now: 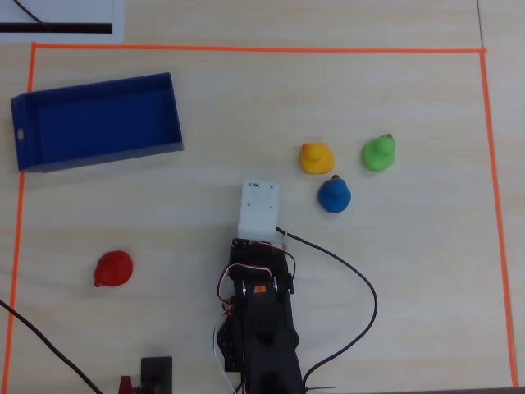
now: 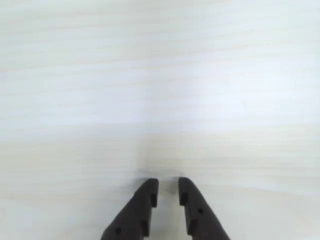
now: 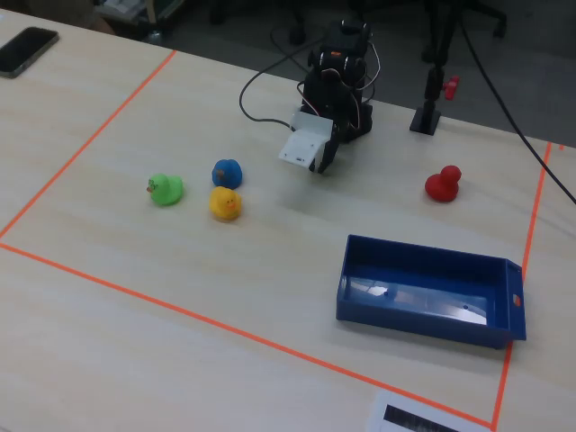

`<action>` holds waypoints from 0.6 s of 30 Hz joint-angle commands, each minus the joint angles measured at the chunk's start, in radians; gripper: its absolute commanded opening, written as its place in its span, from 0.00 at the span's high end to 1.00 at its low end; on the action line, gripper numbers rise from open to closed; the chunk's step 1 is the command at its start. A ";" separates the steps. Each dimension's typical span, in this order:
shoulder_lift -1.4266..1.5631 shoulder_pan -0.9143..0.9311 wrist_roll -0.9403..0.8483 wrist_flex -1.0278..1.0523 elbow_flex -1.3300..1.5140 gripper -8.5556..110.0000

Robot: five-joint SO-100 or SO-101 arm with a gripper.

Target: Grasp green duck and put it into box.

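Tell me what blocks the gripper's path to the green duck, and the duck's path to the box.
In the overhead view the blue duck and yellow duck sit between the gripper and the green duck; the yellow duck also lies toward the box.

A pale wood-grain desk (image 3: pixel 108 342), smooth with a soft sheen, carries four rubbery-looking toy ducks: the green duck (image 3: pixel 166 189), a yellow one (image 3: pixel 225 203), a blue one (image 3: pixel 227 172) and a red one (image 3: pixel 442 184), all smooth. The blue box (image 3: pixel 423 317) looks like hard plastic, its floor glossy enough to catch light. The tool (image 2: pixel 168 192) shows matt black plastic fingers. Orange tape (image 3: pixel 207 319) edges the work area.
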 commanded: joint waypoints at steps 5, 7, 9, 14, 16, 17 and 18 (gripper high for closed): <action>-0.014 -0.002 0.009 0.015 -0.005 0.90; -0.014 0.018 0.009 0.015 -0.005 0.90; -0.014 0.025 0.000 0.014 -0.005 0.89; -0.014 0.006 0.025 0.015 -0.005 0.89; -0.014 0.006 0.028 0.014 -0.005 0.91; -0.014 0.009 0.031 0.014 -0.005 0.93; -0.014 0.014 0.034 0.014 -0.005 0.93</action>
